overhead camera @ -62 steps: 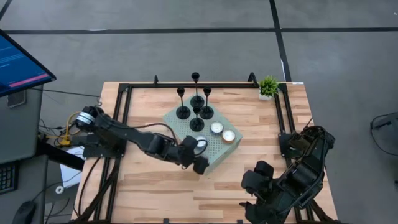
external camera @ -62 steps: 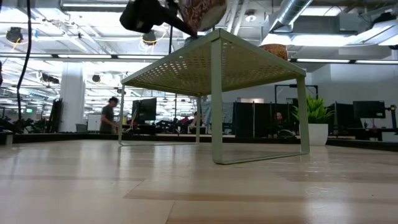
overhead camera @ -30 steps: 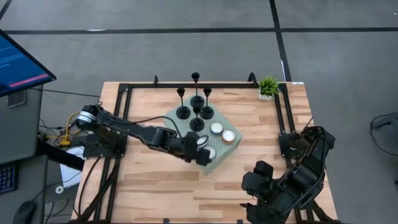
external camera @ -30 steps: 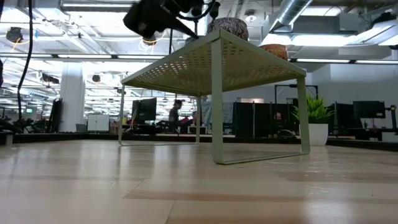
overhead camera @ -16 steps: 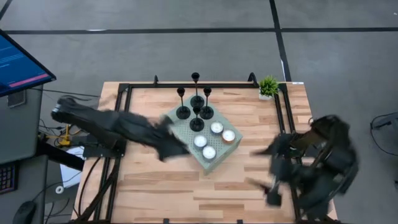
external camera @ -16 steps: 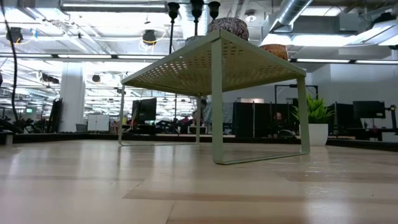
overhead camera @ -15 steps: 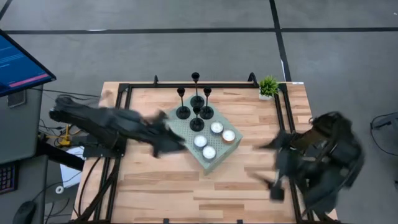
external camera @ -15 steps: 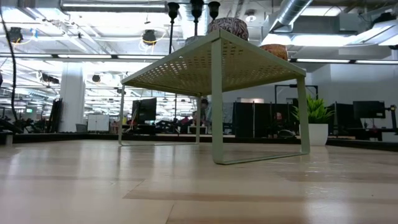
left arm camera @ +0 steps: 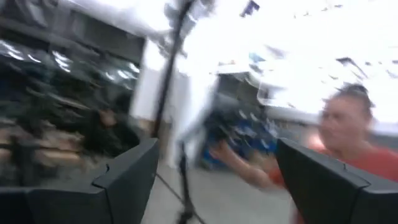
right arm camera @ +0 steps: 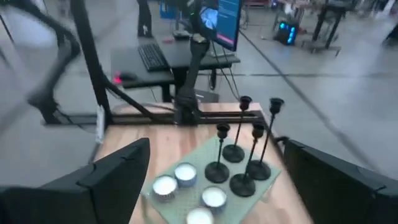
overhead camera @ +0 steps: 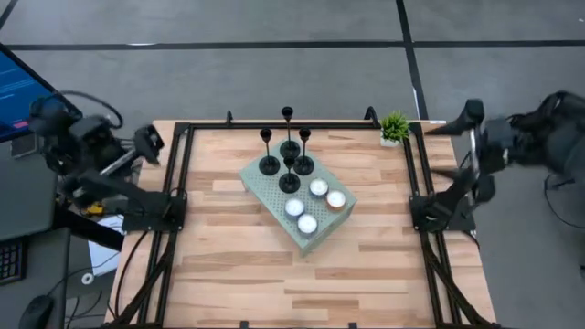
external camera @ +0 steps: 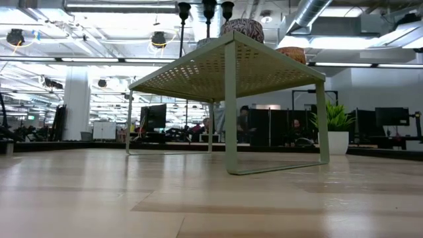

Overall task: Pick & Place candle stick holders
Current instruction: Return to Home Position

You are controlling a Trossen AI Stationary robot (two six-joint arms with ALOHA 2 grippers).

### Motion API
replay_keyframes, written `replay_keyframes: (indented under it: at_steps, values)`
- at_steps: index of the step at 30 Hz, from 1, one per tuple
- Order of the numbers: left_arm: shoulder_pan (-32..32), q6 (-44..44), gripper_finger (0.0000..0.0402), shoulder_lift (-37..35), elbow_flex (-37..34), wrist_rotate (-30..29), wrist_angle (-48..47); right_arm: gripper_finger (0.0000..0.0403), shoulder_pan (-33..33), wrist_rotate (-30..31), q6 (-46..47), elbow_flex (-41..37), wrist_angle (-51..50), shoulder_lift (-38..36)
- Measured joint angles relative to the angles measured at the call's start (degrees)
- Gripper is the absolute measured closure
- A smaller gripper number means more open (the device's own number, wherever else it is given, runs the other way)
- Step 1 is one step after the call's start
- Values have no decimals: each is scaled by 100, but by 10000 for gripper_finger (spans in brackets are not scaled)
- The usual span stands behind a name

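4 holders [overhead camera: 289, 182], all upright on the shelf [overhead camera: 272, 195], bunched in a diamond on the half toward the table's far edge. Bases sit close together, can't tell if any touch. Both grippers are well clear of them

Other half of the shelf carries 4 candles [overhead camera: 307, 223] in a tight group just beside the nearest holder; one has a reddish rim. The shelf is a pale green perforated riser on thin legs, set at an angle mid table [overhead camera: 228, 274]. In the low view the holder stems rise above the deck and end in cups at the picture's top edge, with two candles showing along the deck's top edge

Plant [overhead camera: 395, 126] sits at the table's far right corner, well apart from the shelf

Left gripper [overhead camera: 139, 149] is up in the air off the table's far left corner, outside the frame rail and near the monitor [overhead camera: 18, 87]. Its fingers [left arm camera: 127, 177] are spread wide with nothing between them. Its camera looks out into the room, heavily blurred, with a person [left arm camera: 348, 143] in an orange-red top off to one side

Right gripper [overhead camera: 450, 151] is raised by the table's right edge, near the plant corner. Its fingers [right arm camera: 118, 177] are spread wide too, holding nothing. Its camera looks down across the shelf: candles nearest, holders behind them, then a desk with a keyboard [right arm camera: 152, 57] and the monitor beyond the table
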Motion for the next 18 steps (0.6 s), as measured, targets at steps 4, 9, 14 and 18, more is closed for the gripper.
replay_keyframes:
  at_steps: [4, 9, 14, 18]
  values:
    - [0, 7, 79, -188, -31, 342, -771, 42, 161, -177, 254, -719, 402, -884]
    - [2, -439, 79, -415, -615, 842, -932, 42, 506, -245, 175, -2451, 1638, -1958]
    - [1, -693, 79, -596, -1619, 1349, -295, 42, 674, 92, 159, -4908, 3367, -3411]
    - [2, -752, 79, -892, -2619, 1577, 626, 42, 806, 73, -530, -7238, 5808, -4444]
